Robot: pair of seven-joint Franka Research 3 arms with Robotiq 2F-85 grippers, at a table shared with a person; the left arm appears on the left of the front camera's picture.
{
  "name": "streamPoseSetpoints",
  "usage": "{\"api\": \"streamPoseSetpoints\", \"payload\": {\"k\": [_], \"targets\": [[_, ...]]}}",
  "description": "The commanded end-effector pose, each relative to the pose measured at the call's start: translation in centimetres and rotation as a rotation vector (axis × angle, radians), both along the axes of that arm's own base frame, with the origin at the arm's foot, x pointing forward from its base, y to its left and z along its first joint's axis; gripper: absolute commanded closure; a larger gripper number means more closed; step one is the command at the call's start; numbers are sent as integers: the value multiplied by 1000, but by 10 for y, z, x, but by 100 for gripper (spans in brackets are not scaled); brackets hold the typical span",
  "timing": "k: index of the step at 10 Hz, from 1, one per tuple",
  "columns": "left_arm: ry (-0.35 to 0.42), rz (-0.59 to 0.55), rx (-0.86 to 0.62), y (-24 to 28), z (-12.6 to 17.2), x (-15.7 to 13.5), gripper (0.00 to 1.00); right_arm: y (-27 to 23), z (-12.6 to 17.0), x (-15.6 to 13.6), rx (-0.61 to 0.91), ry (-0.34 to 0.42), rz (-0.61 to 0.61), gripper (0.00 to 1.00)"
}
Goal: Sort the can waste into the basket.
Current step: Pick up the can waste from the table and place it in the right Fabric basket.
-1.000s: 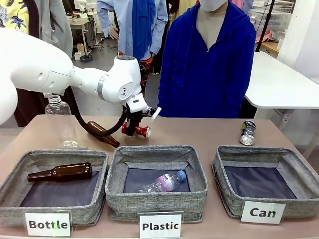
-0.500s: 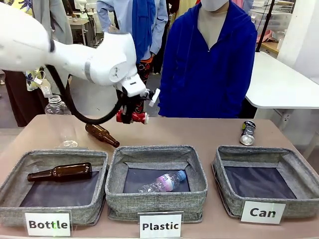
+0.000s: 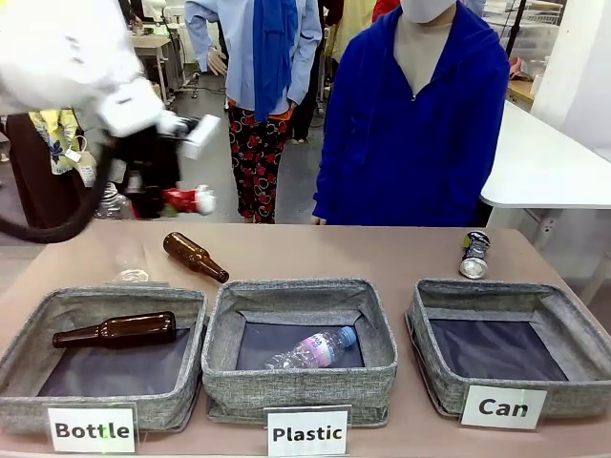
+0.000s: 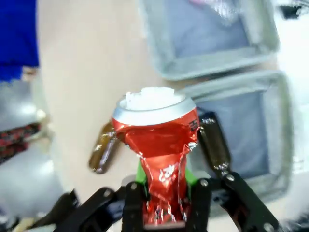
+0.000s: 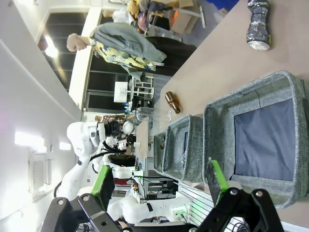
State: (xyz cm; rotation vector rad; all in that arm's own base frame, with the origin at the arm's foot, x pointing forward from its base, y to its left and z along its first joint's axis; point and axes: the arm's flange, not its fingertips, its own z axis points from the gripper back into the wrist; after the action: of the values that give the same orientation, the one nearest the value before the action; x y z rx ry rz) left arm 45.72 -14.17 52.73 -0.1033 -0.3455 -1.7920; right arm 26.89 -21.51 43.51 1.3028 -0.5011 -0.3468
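since a second ago the left gripper [image 3: 175, 197] has swung from mid-table to the far left, clamped on the red can [image 3: 197, 200], well apart from the can basket [image 3: 427, 320]. a slip there could drop it into the bottle bin [image 3: 29, 329]. the right gripper [image 5: 161, 186] gapes empty. counted: two cans, the silver can [image 3: 474, 254] lying on the table; three bins; two brown bottles [image 3: 195, 256]; two clear bottles [image 3: 310, 351].

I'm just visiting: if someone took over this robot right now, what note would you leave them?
Left gripper: shut on the crushed shiny red metal can, held up over the table's left end.
Right gripper: open, empty, facing the grey woven-fabric basket labelled Can.
Crushed silver can with dark print: lying on the table behind that basket.
Done: red can lifted. Left: both cans into the basket, now empty.
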Motion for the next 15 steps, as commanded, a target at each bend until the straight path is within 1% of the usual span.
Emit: {"api": "streamPoseSetpoints", "payload": {"k": [1, 2, 3, 4, 8, 9, 10, 11, 12, 13, 15], "targets": [[66, -56, -128, 67, -3, -49, 100, -1, 1, 2, 6, -37, -4, 0], [65, 9, -226, 94, -11, -71, 100, -1, 1, 2, 6, -37, -4, 0], [136, 75, -272, 102, -25, -63, 100, -1, 1, 2, 6, -37, -4, 0], [50, -36, -161, 77, -1, -51, 100, -1, 1, 2, 6, -37, -4, 0], [50, -36, -161, 77, -1, -51, 100, -1, 1, 2, 6, -37, -4, 0], [54, -47, -185, 74, -2, -55, 78, -1, 1, 2, 6, -37, -4, 0], [140, -193, -216, 47, 1, -46, 78, -1, 1, 2, 6, -37, -4, 0], [182, -225, -262, 50, 12, -47, 78, -1, 1, 2, 6, -37, -4, 0], [197, -202, -297, 69, 17, -49, 78, -1, 1, 2, 6, -37, -4, 0], [193, -157, -352, 95, 19, -55, 78, -1, 1, 2, 6, -37, -4, 0], [153, -90, -456, 149, 22, -74, 78, -1, 1, 2, 6, -37, -4, 0]]}}
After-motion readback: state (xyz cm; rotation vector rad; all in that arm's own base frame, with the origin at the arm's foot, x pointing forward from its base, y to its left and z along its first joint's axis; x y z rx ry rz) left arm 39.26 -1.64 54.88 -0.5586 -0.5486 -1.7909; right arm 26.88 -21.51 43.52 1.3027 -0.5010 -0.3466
